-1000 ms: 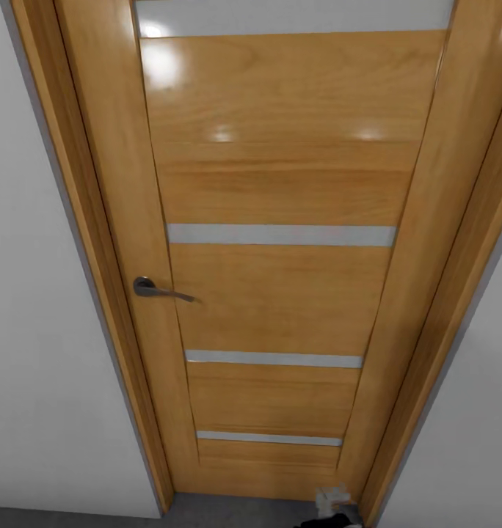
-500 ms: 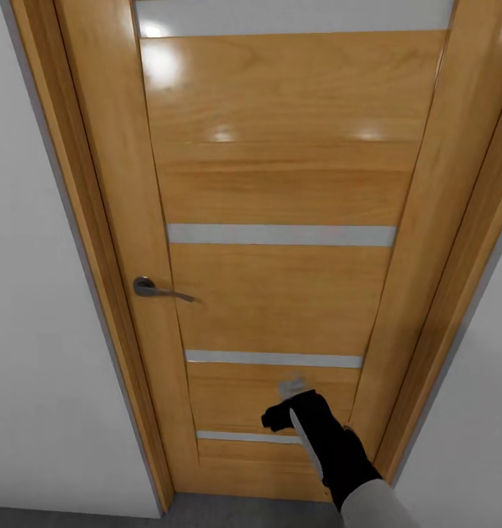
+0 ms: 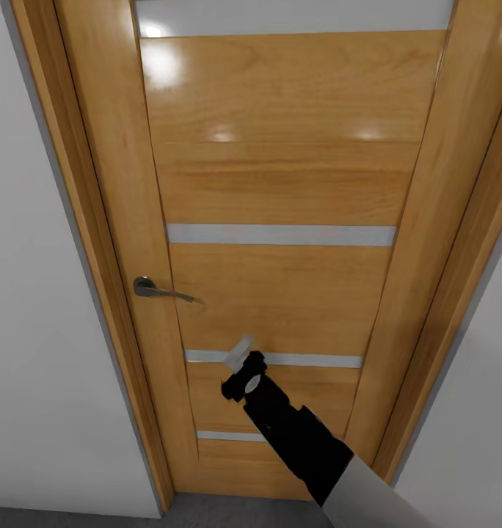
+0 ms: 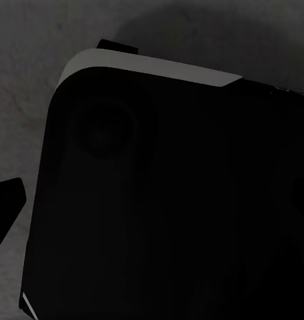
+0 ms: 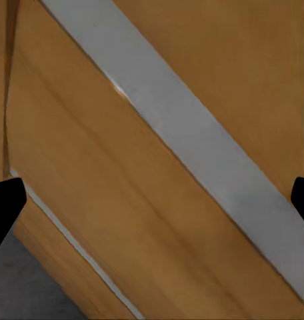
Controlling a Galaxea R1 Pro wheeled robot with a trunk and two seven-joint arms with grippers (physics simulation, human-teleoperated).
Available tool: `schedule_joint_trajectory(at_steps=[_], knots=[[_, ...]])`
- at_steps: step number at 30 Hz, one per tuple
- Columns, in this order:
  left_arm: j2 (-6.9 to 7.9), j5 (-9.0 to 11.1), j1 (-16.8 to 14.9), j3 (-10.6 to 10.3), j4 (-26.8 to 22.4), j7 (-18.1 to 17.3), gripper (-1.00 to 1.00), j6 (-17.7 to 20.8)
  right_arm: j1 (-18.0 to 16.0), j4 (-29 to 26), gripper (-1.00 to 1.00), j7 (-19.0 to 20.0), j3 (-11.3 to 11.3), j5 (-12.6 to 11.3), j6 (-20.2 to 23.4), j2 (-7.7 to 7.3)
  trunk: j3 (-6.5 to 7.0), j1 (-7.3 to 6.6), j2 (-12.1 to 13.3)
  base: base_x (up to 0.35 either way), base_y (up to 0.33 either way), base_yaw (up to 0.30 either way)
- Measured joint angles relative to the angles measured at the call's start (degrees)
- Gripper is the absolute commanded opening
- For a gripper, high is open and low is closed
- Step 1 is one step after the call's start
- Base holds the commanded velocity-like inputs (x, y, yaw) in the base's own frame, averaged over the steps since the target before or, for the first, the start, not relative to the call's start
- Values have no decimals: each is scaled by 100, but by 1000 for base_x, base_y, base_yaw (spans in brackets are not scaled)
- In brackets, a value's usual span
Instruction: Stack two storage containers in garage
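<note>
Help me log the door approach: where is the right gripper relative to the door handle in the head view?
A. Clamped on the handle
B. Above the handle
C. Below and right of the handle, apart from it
C: the right gripper hangs lower and rightward of the handle, a gap between them.

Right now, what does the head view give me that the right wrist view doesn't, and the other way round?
Head view alone: the whole closed honey-coloured wooden door in its frame, its grey metal lever handle, the plain white walls either side, and the right arm's tool raised toward the door below that handle.

Right wrist view alone: a close-up along the tool, with dark fingertips wide apart at the picture's edges, and grey floor at the door's foot.

Both: the wooden door panel and one of its pale grey horizontal strips.
</note>
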Motion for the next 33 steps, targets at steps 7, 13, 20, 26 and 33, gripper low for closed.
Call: schedule_joint_trajectory(at_steps=[7,13,20,26,33], knots=[[2,-11,0,2,-35,-5,100,4,-258,582,100,-28,-41,510,-1313,0,0,-1,0,48,0,0],[6,-29,0,-22,-5,-24,100,16,-526,1417,100,-111,-69,518,-1971,0,0,-4,-1,276,0,0],[8,-31,0,-20,-1,-31,100,10,-549,1667,100,-233,-150,513,-2171,0,0,-4,-1,319,0,0],[8,-33,0,-19,-1,-32,100,9,-555,1741,100,-302,-166,502,-2177,0,-1,-4,-1,322,0,0],[4,-40,-1,-19,0,-32,100,9,-1359,3123,100,-691,393,279,-2370,0,-1,-3,0,323,0,0]])
